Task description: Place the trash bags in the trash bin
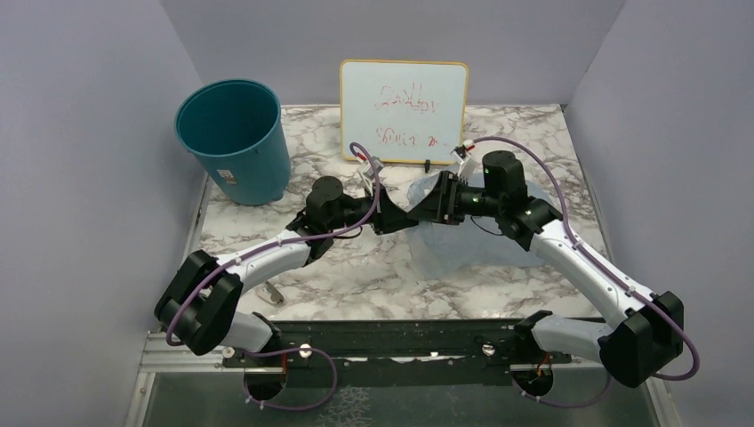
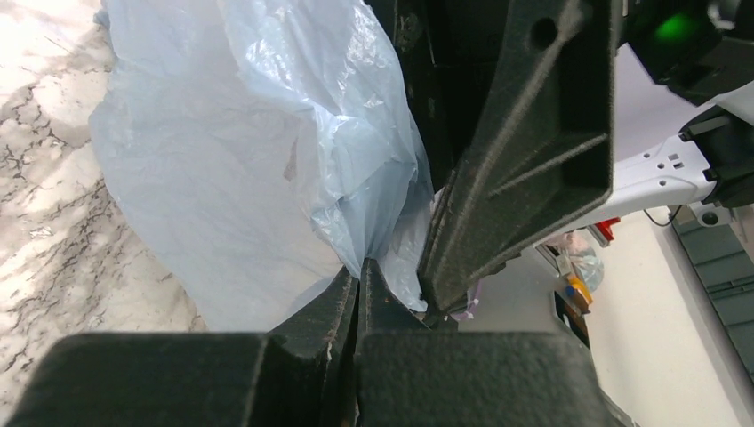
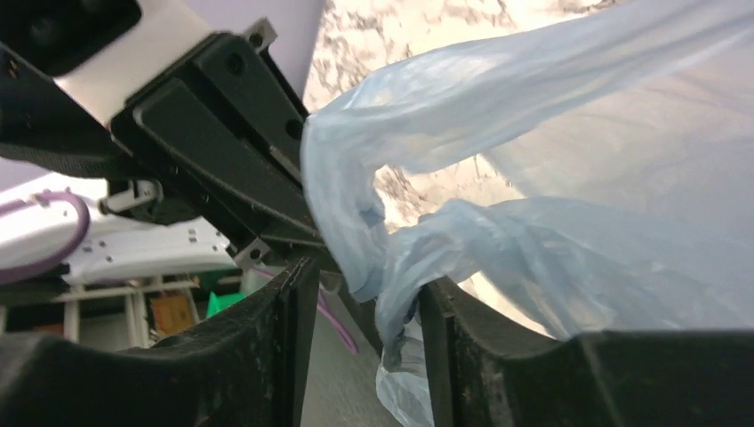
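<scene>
Here, the two arms are seen meeting tip to tip over the middle of the marble-patterned bench, a little toward its far side. The left claw is clenched on a gathered fold of the trash bag; its two fingers are pressed together with the thin blue plastic pinched between their tips, as the left wrist view shows. The right claw is held partly open, with a gap visible between its fingers. A bunched, twisted strand of the bag is seen lying in that gap, against the inner face of one finger; whether it is squeezed cannot be told from the pictures.

The bag is translucent, light blue and crinkled. In the top view most of it is spread on the bench below and to the right of the two claws, partly covered by the right arm, while its gathered part is lifted to where the claws meet.

The trash bin, a round teal bucket with a white label near its base, is stood upright at the far left corner of the bench, well apart from the bag. A small whiteboard with red scribbles is propped against the far wall, just beyond the claws.
</scene>
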Robot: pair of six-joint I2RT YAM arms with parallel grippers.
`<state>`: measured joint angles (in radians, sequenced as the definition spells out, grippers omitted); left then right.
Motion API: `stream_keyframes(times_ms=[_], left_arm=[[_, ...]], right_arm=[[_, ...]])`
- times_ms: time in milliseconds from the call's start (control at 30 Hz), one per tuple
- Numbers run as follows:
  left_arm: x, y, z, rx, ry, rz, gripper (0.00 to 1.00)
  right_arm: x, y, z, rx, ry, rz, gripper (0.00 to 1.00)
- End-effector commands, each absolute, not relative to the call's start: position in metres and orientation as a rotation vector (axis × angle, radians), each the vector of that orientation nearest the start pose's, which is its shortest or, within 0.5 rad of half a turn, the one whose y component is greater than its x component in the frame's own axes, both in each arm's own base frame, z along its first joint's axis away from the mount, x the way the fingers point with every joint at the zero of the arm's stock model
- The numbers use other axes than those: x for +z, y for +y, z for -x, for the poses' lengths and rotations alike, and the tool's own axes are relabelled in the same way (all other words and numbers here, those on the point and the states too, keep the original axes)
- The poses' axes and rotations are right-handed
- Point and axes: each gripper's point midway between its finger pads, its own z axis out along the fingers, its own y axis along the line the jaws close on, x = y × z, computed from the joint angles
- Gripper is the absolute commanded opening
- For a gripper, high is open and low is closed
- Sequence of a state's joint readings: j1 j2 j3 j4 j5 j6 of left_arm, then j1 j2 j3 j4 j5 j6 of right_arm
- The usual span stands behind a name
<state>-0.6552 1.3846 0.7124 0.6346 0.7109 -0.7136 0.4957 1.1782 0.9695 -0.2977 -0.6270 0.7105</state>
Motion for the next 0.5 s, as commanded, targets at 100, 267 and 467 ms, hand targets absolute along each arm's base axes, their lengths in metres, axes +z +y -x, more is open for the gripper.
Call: stream_keyframes(times_ms=[100, 267, 467], left_arm=[[0.238, -0.348, -0.221, -1.586, 1.729, -0.578, 0.0], [0.236, -0.346, -0.216, -1.584, 1.73, -0.57, 0.0], [0.236, -0.346, -0.215, -1.58, 1.727, -0.559, 0.0]], right_arm=[[0.283, 0.282, -0.252, 1.485, 2.062, 0.101, 0.45], [0.285, 0.288, -0.249, 1.54, 2.048, 0.136, 0.44], [0.272, 0.286, -0.252, 1.508, 2.093, 0.101, 0.53]])
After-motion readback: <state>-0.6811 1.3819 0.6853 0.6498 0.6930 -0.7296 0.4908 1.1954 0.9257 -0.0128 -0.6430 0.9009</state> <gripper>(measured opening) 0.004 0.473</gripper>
